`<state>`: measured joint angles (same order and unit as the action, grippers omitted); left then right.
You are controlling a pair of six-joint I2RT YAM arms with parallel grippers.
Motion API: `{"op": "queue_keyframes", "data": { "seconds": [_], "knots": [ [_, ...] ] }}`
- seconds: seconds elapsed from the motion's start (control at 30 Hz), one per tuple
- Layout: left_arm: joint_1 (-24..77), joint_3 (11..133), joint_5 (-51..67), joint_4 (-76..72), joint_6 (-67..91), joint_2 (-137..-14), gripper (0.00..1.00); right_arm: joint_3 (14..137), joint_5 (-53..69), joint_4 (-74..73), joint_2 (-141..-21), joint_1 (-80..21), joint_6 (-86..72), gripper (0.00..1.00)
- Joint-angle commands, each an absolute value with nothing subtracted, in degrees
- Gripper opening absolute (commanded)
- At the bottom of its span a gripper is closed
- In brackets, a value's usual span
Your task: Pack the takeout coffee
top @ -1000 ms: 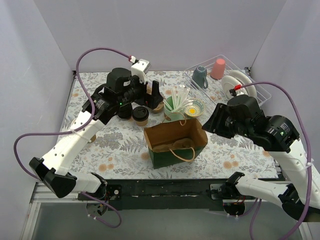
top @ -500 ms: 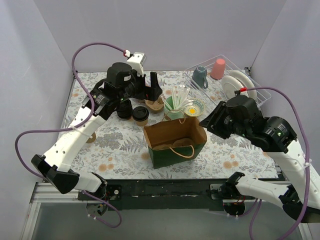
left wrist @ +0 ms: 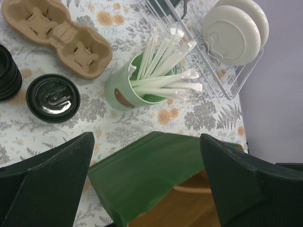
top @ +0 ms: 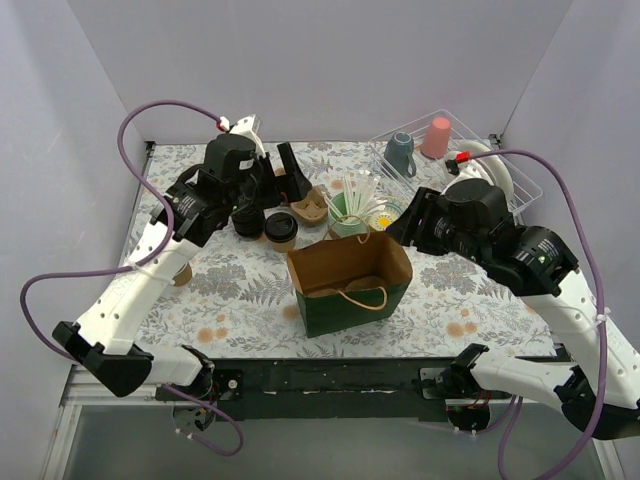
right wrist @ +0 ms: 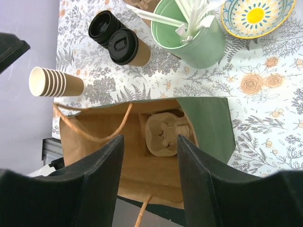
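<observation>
The takeout coffee (top: 281, 228), a small brown cup with a black lid (left wrist: 53, 98), stands upright on the table behind the bag's left corner (right wrist: 127, 47). The open green paper bag (top: 350, 283) holds a pulp carrier (right wrist: 165, 135) at its bottom. My left gripper (top: 278, 180) hangs open above the table behind the coffee, and its view looks down over the bag's edge (left wrist: 147, 142). My right gripper (top: 398, 230) is open and empty, poised over the bag's mouth (right wrist: 149, 139).
A ribbed black lid stack (top: 249, 219) stands left of the coffee, a second pulp carrier (top: 308, 208) behind it. A green cup of straws (top: 350, 215), a patterned bowl (right wrist: 255, 14), nested brown cups (right wrist: 54, 81) and a dish rack (top: 455, 160) with plates surround the bag.
The left arm has swung left, away from the carrier. The right arm has moved left over the bag. Both grippers have opened a little wider.
</observation>
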<state>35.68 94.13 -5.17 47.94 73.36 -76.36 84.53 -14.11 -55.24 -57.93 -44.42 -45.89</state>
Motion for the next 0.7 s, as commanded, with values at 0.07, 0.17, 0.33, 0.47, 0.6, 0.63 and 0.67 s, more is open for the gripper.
{"op": "queue_keyframes", "data": {
  "seconds": [0.07, 0.17, 0.33, 0.47, 0.6, 0.63, 0.67],
  "knots": [
    [35.42, 91.5, -4.14, 54.06, 72.43, -71.46, 0.94, 79.73, -13.27, -57.21, -55.64, -44.47, -52.1, 0.53],
    [35.42, 91.93, -3.43, 54.75, 69.45, -69.35, 0.95, 77.26, -11.44, -60.2, -52.57, -44.56, -62.56, 0.52],
    [35.33, 95.88, -0.81, 58.35, 66.01, -69.96, 0.95, 77.95, -14.32, -65.47, -51.94, -44.47, -70.39, 0.53],
    [35.33, 95.89, 2.55, 58.71, 65.57, -69.7, 0.95, 81.82, -11.88, -71.43, -55.1, -44.56, -72.68, 0.54],
    [35.42, 96.76, 2.72, 58.1, 63.64, -69.7, 0.95, 82.35, -10.72, -73.39, -56.08, -44.65, -73.47, 0.55],
    [35.42, 97.2, 2.81, 57.92, 63.02, -69.87, 0.95, 82.44, -11.16, -73.48, -55.9, -44.65, -73.48, 0.55],
    [35.42, 98.34, 4.2, 57.66, 62.41, -70.48, 0.95, 82.53, -12.47, -73.74, -55.64, -44.65, -73.48, 0.55]
  ]
}}
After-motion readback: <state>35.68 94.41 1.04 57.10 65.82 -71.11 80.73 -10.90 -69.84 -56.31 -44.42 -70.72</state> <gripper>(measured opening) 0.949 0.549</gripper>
